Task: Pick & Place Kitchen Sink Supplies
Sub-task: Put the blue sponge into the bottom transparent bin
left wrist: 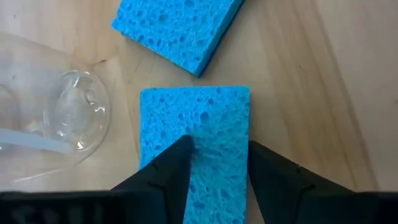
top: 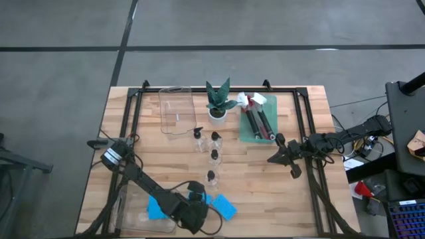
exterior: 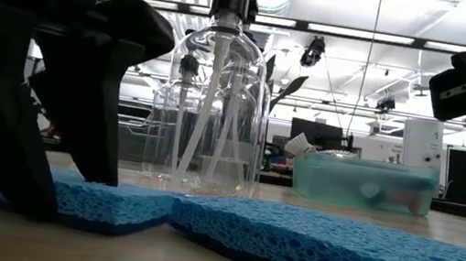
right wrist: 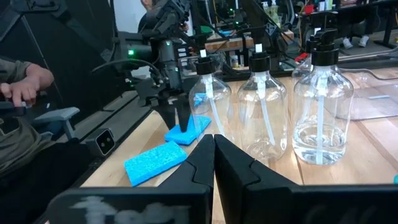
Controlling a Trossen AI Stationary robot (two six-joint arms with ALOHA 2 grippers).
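Three bright blue sponges lie flat near the table's near edge. My left gripper (top: 194,204) (left wrist: 219,144) is open, pointing down over the middle sponge (left wrist: 214,115) (exterior: 125,205). A second sponge (left wrist: 177,28) (top: 226,208) lies just beyond it, a third (top: 155,208) toward the left. Several clear pump bottles with black caps (top: 214,157) stand upright mid-table, and another (left wrist: 68,118) stands by the sponge. Dish brushes (top: 260,121) lie in a green tray. My right gripper (top: 281,157) (right wrist: 214,144) is shut, hanging above the table's right half, touching nothing. My left gripper comes at the middle sponge from above, pointing down, fingers open. One fingertip (left wrist: 184,144) shows over the sponge's top face, the other (left wrist: 254,149) at its long edge. In the low view the tips (exterior: 99,175) reach the sponge. It lies flat on the table.
A potted plant (top: 218,103) and a clear tray (top: 176,109) stand toward the far edge, and another clear tray (top: 129,214) sits at the near left corner. A black frame (top: 305,126) runs round the tabletop. A person's hand (right wrist: 25,84) shows beyond the table.
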